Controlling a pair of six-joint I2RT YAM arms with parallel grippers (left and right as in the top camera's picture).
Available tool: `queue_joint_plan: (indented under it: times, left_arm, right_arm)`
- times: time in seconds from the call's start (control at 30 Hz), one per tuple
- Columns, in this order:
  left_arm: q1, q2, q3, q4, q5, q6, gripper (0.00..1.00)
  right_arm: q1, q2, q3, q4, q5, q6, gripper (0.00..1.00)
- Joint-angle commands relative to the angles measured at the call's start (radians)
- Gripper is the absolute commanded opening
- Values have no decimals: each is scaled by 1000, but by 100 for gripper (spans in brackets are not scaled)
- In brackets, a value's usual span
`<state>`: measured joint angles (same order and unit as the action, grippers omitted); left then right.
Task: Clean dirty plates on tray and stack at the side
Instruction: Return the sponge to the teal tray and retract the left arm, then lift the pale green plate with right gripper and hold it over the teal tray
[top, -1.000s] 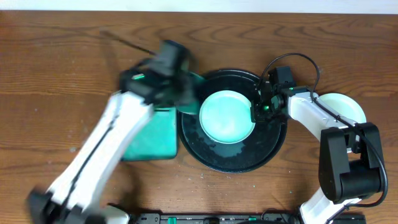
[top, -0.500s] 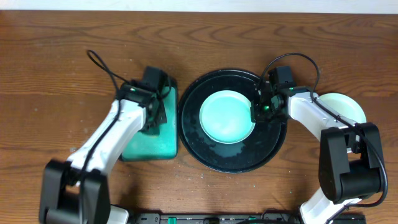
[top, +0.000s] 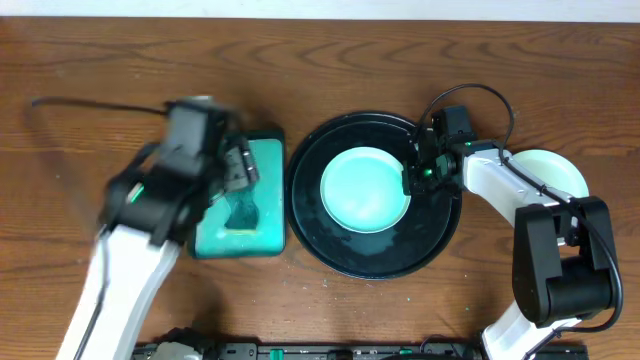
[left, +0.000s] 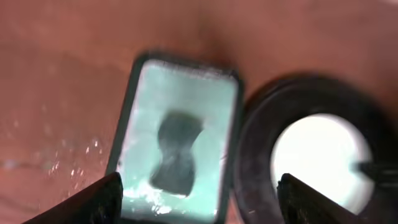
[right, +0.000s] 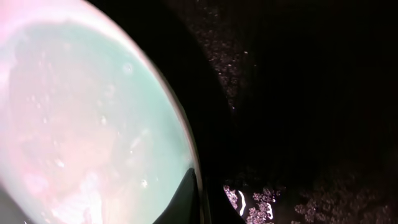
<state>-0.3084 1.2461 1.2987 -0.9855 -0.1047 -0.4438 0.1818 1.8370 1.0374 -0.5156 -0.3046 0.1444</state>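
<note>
Wiping stage, seemingly. Right gripper (top: 416, 174) down at the rim of the pale mint round plate (top: 365, 188), centred in the glossy black round tray (top: 340, 247); grip impossible to tell. Left gripper (left: 199, 193) gaping, empty, above the teal rectangular basin (top: 264, 225). Next: likely the right gripper lifting the plate over to the basin.

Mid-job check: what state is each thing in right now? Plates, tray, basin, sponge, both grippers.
plate in the tray: lying flat, pale mint, droplets on it.
tray: holds that one plate, wet specks on its floor.
side plate: on the table, partly under the right arm.
basin: holds pale liquid.
sponge: in the basin, not held.
left gripper: open, empty.
right gripper: at the plate's rim, grip unclear.
</note>
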Motion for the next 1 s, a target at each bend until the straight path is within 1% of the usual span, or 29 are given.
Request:
queue_joint_plan:
  times: [0.0, 0.07, 0.23, 0.3, 0.4, 0.47, 0.53, 0.67, 0.77, 0.87, 0.97]
  left_arm:
    - [5, -263, 22, -6, -20, 3, 80]
    - [5, -369, 22, 0, -20, 2, 80]
    - [5, -560, 22, 0, -20, 2, 80]
    - [5, -624, 22, 0, -19, 2, 81]
    - [5, -689, 22, -1, -19, 2, 81]
    - [5, -710, 22, -1, -19, 2, 81]
    - [5, -723, 22, -1, -19, 2, 81]
    - [5, -727, 21, -2, -19, 2, 81]
    - [5, -727, 21, -2, -19, 2, 81]
    - [5, -727, 21, -2, -19, 2, 81]
    - [5, -727, 21, -2, -19, 2, 81]
  right_arm:
    - [16, -47, 9, -5, -79, -40, 1]
    - [18, -105, 10, -8, -73, -50, 1]
    - [47, -262, 10, 18, -17, -83, 1]
    - [81, -335, 10, 66, 2, -83, 1]
    - [150, -388, 10, 169, 2, -83, 1]
    - [198, -393, 10, 248, 8, -83, 1]
    - [270, -382, 10, 349, 56, -85, 1]
    - [425, -309, 10, 536, 202, -192, 1]
    - [509, -219, 10, 668, 324, -344, 1]
    - [553, -182, 10, 747, 423, -415, 1]
    - [594, -194, 10, 791, 439, -471, 1]
